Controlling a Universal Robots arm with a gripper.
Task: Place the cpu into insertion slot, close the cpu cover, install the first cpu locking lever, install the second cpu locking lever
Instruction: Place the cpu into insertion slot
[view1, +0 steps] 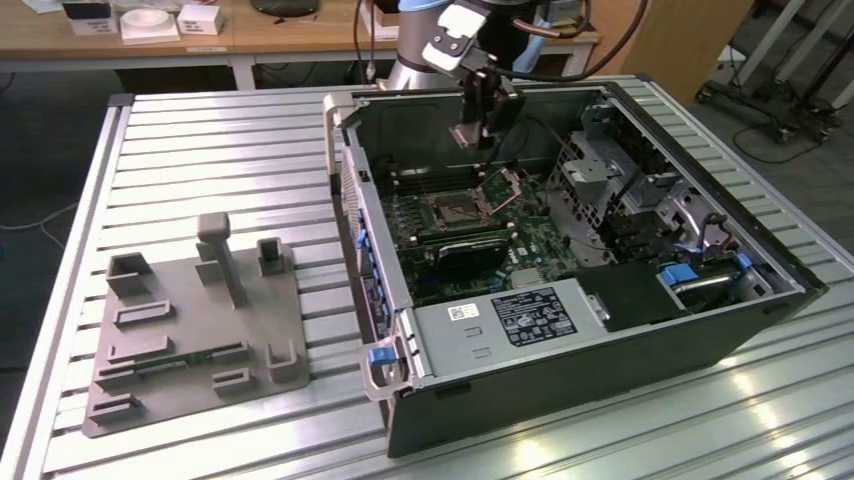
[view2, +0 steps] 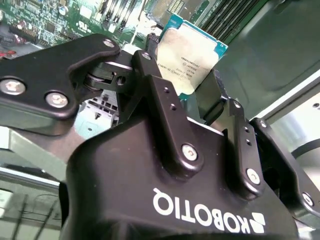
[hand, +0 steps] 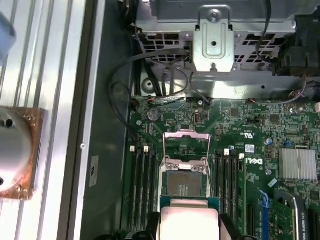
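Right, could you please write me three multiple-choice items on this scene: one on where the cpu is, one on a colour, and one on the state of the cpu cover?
1. Where is the cpu?
A. Seated in the insertion slot
B. Held in the gripper
C. Set down, with nothing holding it

2. What colour is the circuit board around the insertion slot?
A. Green
B. Red
C. White

3. How does the cpu cover stand?
A. Shut over the slot
B. Raised open
C. Taken off altogether

Answers:
1 B: in the second wrist view the gripper is clamped on the chip's edges.
2 A: the board is green in the first wrist view.
3 B: the frame stands up behind the bare slot.
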